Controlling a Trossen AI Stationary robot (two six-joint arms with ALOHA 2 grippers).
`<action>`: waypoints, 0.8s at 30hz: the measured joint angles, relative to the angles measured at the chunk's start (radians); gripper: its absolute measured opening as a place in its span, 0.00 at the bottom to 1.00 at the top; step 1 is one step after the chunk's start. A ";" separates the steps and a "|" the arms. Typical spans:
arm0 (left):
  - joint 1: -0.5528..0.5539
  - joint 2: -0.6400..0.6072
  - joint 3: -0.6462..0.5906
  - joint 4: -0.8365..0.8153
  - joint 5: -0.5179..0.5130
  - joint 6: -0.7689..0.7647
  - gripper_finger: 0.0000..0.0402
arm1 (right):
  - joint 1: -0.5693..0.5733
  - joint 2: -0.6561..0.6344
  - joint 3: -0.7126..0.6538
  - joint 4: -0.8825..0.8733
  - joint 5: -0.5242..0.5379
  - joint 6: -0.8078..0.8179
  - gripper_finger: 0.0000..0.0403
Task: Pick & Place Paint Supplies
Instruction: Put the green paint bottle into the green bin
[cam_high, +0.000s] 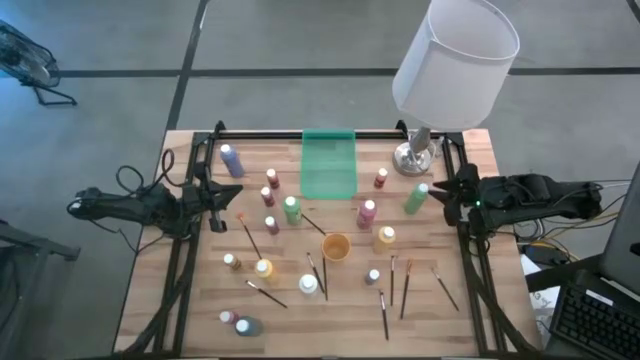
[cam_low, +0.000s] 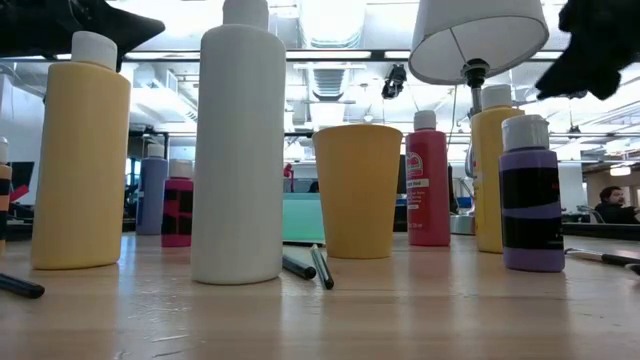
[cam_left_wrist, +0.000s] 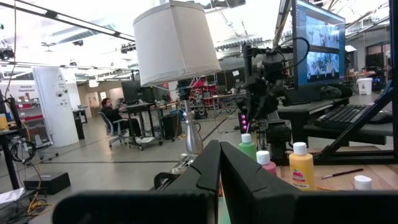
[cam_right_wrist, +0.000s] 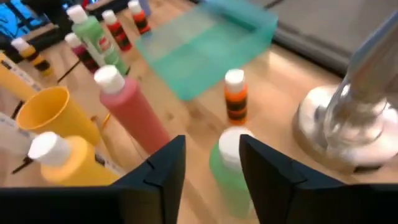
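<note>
Beside the lamp base, I am holding the right gripper over a green bottle — fingers parted, still short of its white cap, not clamping. At the table's left edge, the left gripper is waiting — fingers closed, empty.

**No readable text on the table**

The labels are there, but none can be read. In the low view, the red plastic paint bottle with a white cap carries a white label whose print is too small to make out. The purple bottle and the small pink bottle wear black label bands, lettering unclear. In the left wrist view, the flat computer monitor shows pictures only, no legible words.
</note>
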 joint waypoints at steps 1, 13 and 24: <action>0.000 0.000 0.000 0.000 0.000 0.000 0.04 | 0.000 -0.007 0.000 0.005 0.001 0.019 0.40; 0.000 0.000 0.000 0.000 0.000 0.000 0.04 | -0.001 0.002 -0.082 0.013 0.078 0.184 0.56; 0.000 0.000 0.000 -0.001 0.000 0.000 0.04 | 0.000 0.098 -0.112 0.066 0.084 0.186 0.68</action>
